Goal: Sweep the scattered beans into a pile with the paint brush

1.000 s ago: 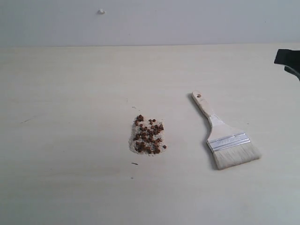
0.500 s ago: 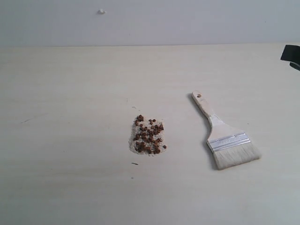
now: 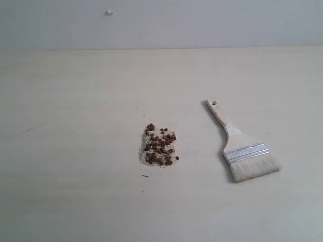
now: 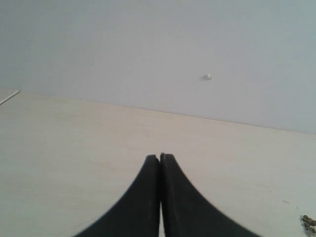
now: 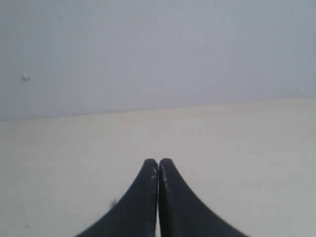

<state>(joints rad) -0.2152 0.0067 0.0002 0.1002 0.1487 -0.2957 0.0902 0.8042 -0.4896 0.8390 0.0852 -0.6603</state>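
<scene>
The pile (image 3: 159,145) of reddish-brown beans and whitish crumbs sits compact near the middle of the pale table (image 3: 75,101); its edge shows in the left wrist view as beans (image 4: 309,223). The paint brush (image 3: 242,143) lies flat to the right of the pile, handle hole toward the back, cream bristles toward the front. Neither arm appears in the exterior view. My left gripper (image 4: 160,156) is shut with nothing in it, above bare table. My right gripper (image 5: 158,161) is also shut and empty, well away from the brush.
A grey wall (image 3: 202,22) rises behind the table's back edge, with a small white knob (image 3: 109,12) on it. A short dark speck (image 3: 145,176) lies just in front of the pile.
The right arm's dark gripper, seen at the exterior view's right edge, has slid out of that view to the right. Pile and brush have not moved.
</scene>
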